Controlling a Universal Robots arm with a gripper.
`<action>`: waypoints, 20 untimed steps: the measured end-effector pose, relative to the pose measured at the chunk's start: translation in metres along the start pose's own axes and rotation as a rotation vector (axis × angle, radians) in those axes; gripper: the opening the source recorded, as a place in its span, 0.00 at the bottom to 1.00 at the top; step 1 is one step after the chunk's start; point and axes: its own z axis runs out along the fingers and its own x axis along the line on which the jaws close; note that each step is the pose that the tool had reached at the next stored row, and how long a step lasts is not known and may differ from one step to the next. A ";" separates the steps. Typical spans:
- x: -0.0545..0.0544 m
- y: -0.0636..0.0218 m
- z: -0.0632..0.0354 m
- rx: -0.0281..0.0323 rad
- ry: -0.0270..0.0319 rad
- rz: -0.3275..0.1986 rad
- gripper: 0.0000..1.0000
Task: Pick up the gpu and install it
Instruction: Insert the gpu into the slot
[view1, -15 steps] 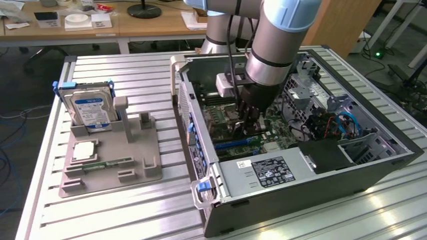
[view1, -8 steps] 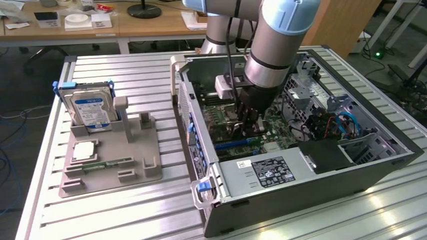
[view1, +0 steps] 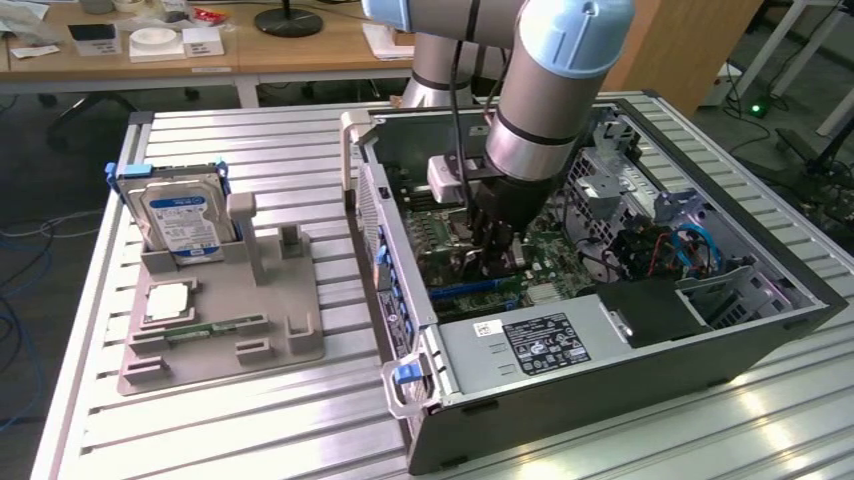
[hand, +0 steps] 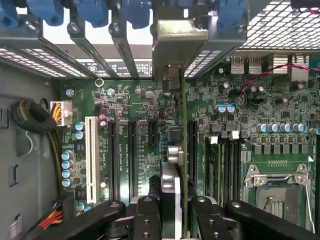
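Lying on its side on the ribbed aluminium table (view1: 240, 420), the dark open-sided computer case (view1: 747, 335) takes up the exterior view's right, its green motherboard (hand: 135, 125) exposed. The grey robot arm (view1: 547, 90) reaches down into the case. On the exterior view's left sits a grey plastic parts holder (view1: 287, 330) carrying an upright hard drive with a blue-and-white label (view1: 187, 220) and a small narrow green memory stick (view1: 220, 327) lying flat. In the wrist view the black gripper (hand: 176, 210) pinches the gpu (hand: 182, 150), a thin card seen edge-on with a pale metal bracket at its far end, standing upright over the motherboard between the black expansion slots, beside the long white slot (hand: 91, 157).
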 end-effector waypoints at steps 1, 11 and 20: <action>0.000 0.0004 0.0006 -0.0001 0.0001 0.000 0.28; 0.000 0.0024 0.0047 -0.0012 0.0002 0.000 0.28; 0.000 0.0033 0.0074 -0.0023 0.0000 0.000 0.28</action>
